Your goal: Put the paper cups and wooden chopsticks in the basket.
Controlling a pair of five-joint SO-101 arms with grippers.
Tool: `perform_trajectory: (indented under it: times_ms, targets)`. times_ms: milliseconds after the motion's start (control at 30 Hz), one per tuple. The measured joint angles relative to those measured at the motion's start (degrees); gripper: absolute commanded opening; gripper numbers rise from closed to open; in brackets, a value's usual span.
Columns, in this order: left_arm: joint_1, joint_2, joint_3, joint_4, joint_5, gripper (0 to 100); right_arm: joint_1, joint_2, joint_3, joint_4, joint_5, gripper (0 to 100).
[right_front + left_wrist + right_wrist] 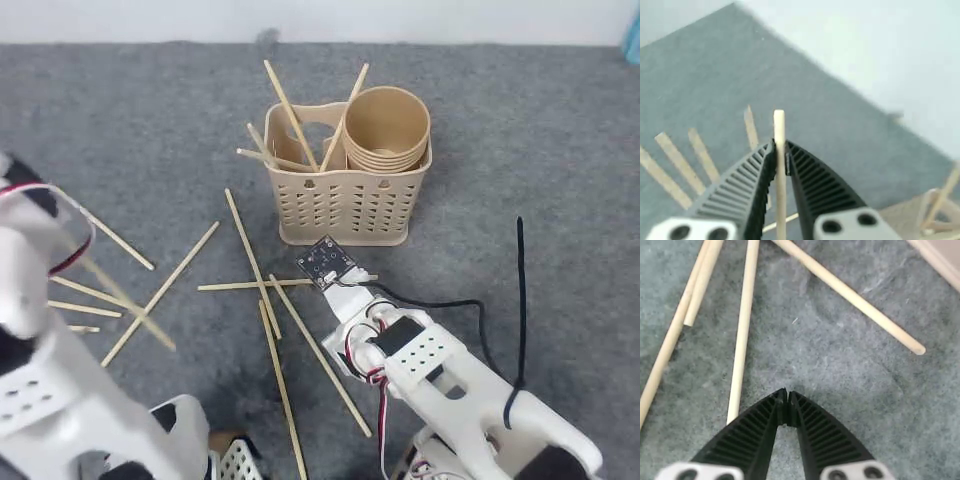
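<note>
Grey carpet (520, 120) | left tool (781, 148) pinches chopstick (779, 122) (tip protruding) | basket (345, 205) holds cups (385, 160)

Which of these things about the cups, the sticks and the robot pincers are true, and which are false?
1. The paper cups sit stacked inside the basket. True.
2. The left pincer is empty. False: it is shut on a chopstick.
3. The right pincer is wide open. False: it is shut and holds nothing.
4. Loose chopsticks lie on the grey mat. True.
5. The basket lies tipped on its side. False: it stands upright.
</note>
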Motion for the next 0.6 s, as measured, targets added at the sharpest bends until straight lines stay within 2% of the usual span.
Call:
perform_trajectory:
  times_ms: [233, 433, 600]
  targets:
    - [7.6, -2.5, 0.3, -8.1, 0.4, 1, 0.0, 0.0, 0.0, 0.0, 0.0, 1.3]
    - [16.2, -11.5, 0.3, -9.0, 0.4, 1, 0.0, 0.0, 0.0, 0.0, 0.0, 1.3]
    - [20.3, -15.6, 1.4, -12.0, 0.4, 1, 0.0, 0.0, 0.0, 0.0, 0.0, 1.3]
